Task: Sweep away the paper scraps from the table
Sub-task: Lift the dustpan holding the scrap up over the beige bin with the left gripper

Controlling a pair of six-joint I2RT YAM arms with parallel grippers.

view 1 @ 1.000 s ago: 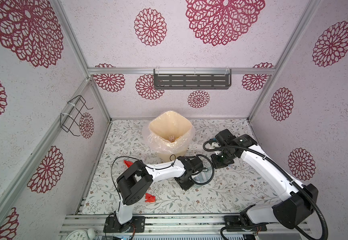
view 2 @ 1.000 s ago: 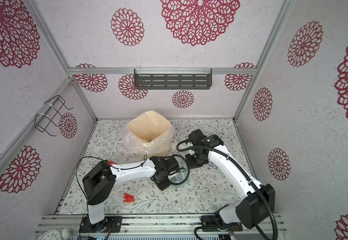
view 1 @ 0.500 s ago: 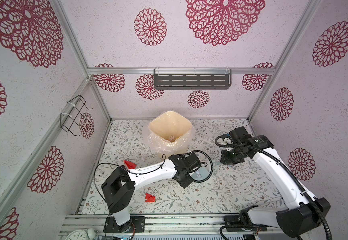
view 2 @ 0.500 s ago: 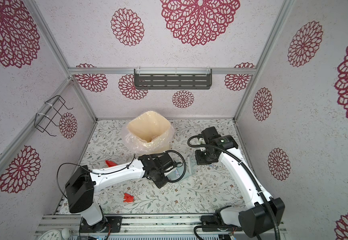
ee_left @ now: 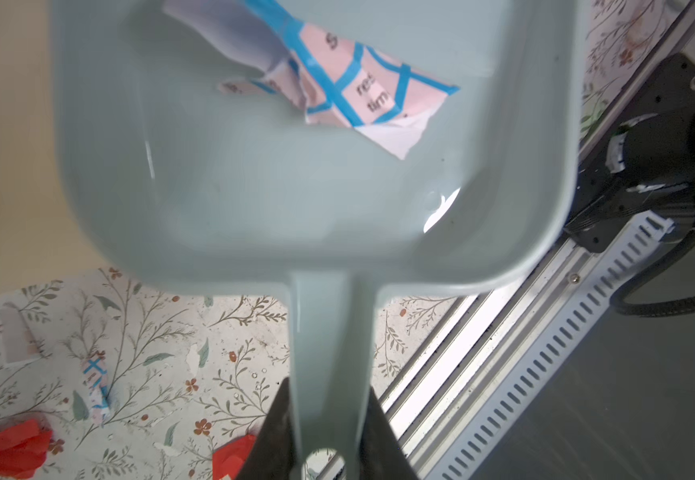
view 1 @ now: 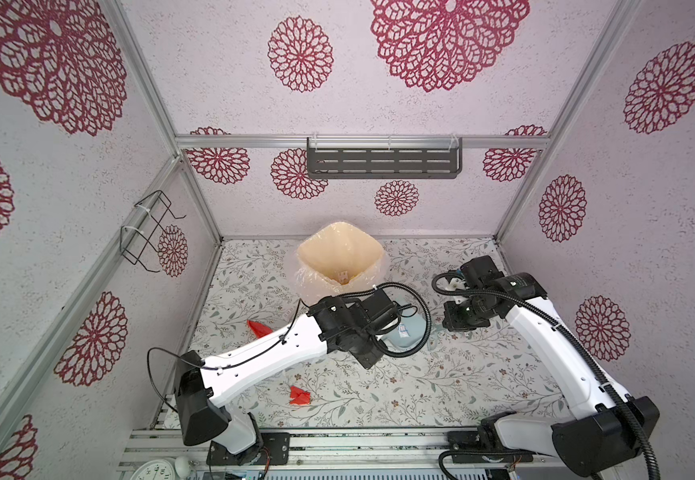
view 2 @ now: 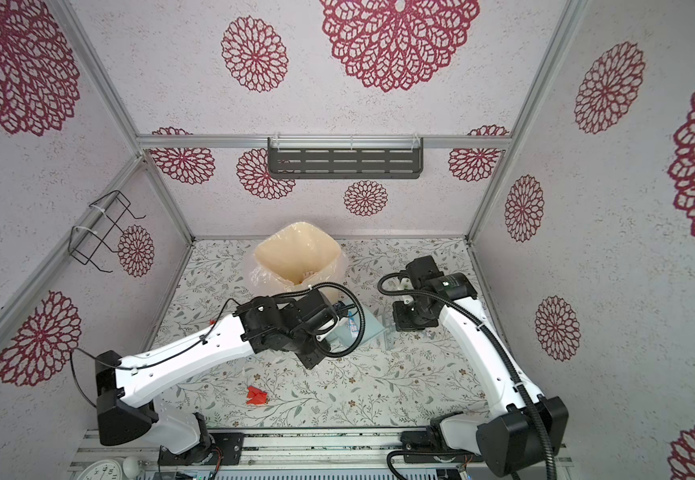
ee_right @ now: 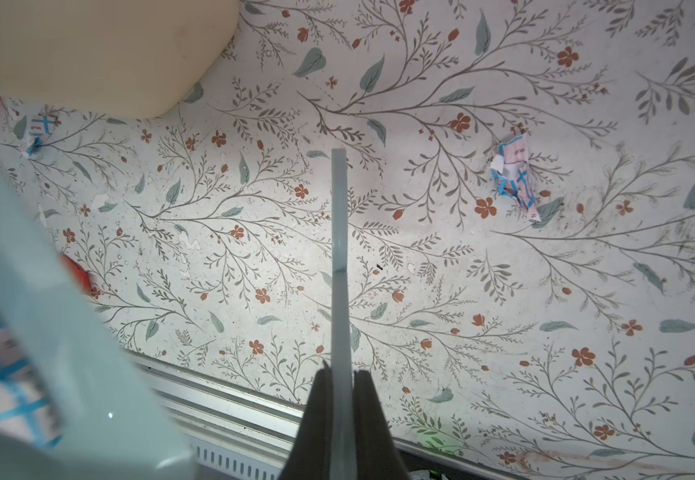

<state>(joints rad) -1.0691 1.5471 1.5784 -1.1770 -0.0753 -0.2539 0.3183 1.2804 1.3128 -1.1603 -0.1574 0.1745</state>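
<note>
Stretching clear toward the front, the table [view 1: 441,386] has the cream bin [view 1: 329,249] at its back; the dustpan [ee_left: 295,187] hangs just before the bin's near corner, handle clamped in the left gripper [ee_left: 325,428], mouth toward the right arm. A printed scrap [ee_left: 362,95] lies inside, so emptying likely means swinging back-left. Red paper scraps [view 1: 300,395] lie near the left arm; the right gripper [ee_right: 339,395] pinches a thin brush [ee_right: 338,249].

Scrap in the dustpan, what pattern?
Scrap: pink with blue grid lines, dark print; clearest in left wrist view.
</note>
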